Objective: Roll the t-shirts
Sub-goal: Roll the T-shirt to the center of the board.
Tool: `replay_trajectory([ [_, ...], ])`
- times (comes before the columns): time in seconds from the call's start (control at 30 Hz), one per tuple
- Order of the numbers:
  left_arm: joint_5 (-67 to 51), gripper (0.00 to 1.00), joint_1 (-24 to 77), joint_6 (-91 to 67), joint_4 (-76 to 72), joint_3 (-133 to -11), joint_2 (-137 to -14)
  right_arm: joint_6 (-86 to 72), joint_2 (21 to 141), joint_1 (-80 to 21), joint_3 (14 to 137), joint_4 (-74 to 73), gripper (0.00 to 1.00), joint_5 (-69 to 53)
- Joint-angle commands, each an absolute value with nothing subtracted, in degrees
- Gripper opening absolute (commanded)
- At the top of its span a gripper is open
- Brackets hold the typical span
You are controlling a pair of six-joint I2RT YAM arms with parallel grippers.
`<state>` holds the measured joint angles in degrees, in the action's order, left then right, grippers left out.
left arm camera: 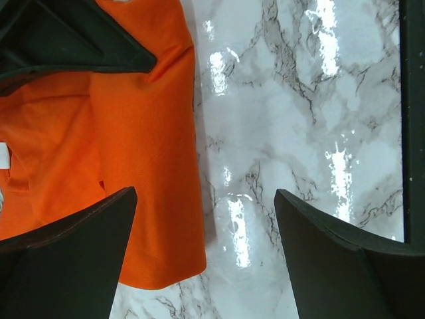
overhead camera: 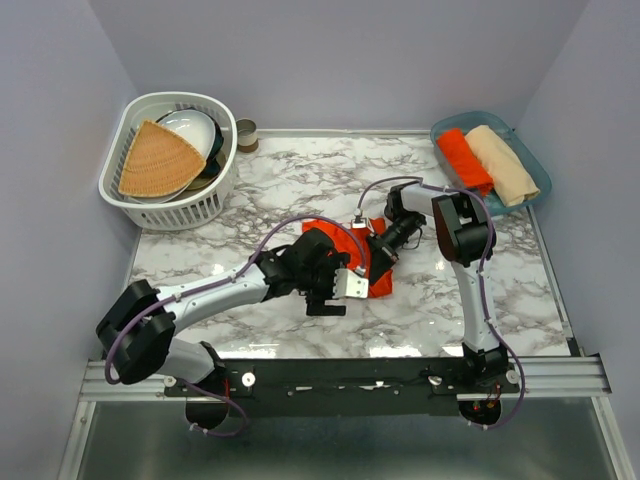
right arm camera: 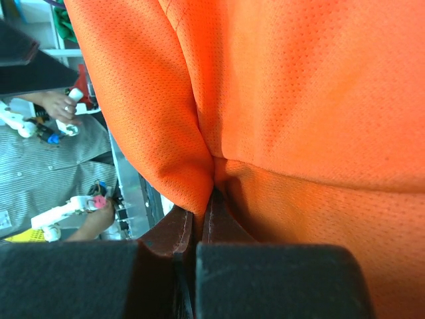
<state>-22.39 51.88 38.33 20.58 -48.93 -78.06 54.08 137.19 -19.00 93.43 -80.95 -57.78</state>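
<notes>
An orange-red t-shirt (overhead camera: pixel 376 280) lies bunched on the marble table (overhead camera: pixel 300 180) between the two arms. My right gripper (overhead camera: pixel 381 248) reaches in from the right and is shut on a fold of this t-shirt (right arm camera: pixel 279 100), with the cloth pinched between the tips of the right gripper (right arm camera: pixel 206 203). My left gripper (overhead camera: pixel 338 292) hovers over the shirt's near left part, pointing down. It is open, the left gripper (left arm camera: pixel 206 222) holds nothing, and its one finger (left arm camera: pixel 73 252) stands over the t-shirt (left arm camera: pixel 139 133) while the other is over bare marble. A rolled orange-red t-shirt (overhead camera: pixel 463 160) lies in the blue tray.
The blue tray (overhead camera: pixel 540 165) at the back right also holds a beige roll (overhead camera: pixel 503 165). A white basket (overhead camera: pixel 205 205) at the back left holds a tan woven mat (overhead camera: pixel 155 160) and bowls. A small jar (overhead camera: pixel 246 134) stands beside it.
</notes>
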Motion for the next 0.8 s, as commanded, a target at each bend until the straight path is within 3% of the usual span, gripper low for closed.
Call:
replay_trajectory([
  [0.0, -17.67, 0.95, 52.03, 41.66, 19.77, -47.81, -80.5, 56.87, 139.92, -18.9, 92.81, -87.45, 0.06, -56.43],
  [0.77, -11.34, 0.9, 50.71, 44.38, 22.23, -47.55, -90.34, 54.67, 141.59, -18.9, 93.87, -87.45, 0.06, -56.34],
])
